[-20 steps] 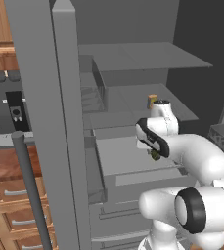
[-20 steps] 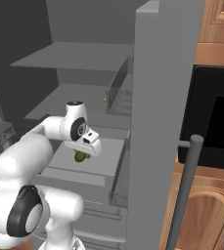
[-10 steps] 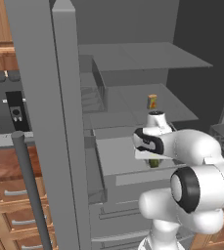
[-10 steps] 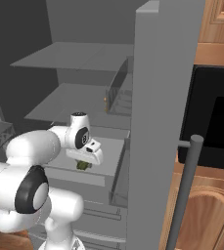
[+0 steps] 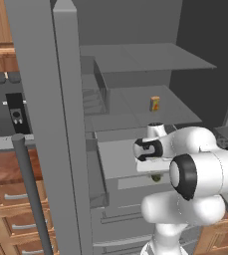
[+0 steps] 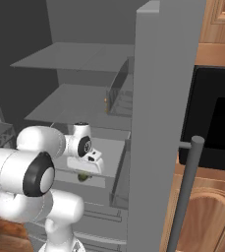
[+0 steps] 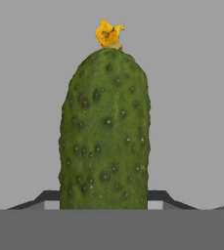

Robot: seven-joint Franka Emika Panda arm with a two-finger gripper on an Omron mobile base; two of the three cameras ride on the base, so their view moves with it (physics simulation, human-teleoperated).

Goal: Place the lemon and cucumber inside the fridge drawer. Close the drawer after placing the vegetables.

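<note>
In the hand view the cucumber (image 7: 104, 132), dark green and bumpy with a yellow flower end, stands upright between my dark fingertips (image 7: 49, 196). My gripper (image 7: 103, 197) is shut on it. The base views show the gripper (image 5: 156, 173) (image 6: 86, 172) pointing down over the pulled-out grey fridge drawer (image 5: 96, 182) (image 6: 118, 182). The cucumber (image 5: 156, 178) (image 6: 83, 177) hangs just under the hand, at the drawer's front part. The lemon is hidden.
A small orange carton (image 5: 155, 103) (image 6: 105, 102) stands on the glass shelf above the drawer. The open fridge door (image 5: 51, 124) with its bar handle (image 5: 31, 194) is close on the left. Wooden drawers (image 5: 16, 199) and a black oven (image 6: 217, 128) flank the fridge.
The hand has come down with the cucumber, from above the drawer to low over its front part. The arm has folded higher at the elbow and nearer to the base.
</note>
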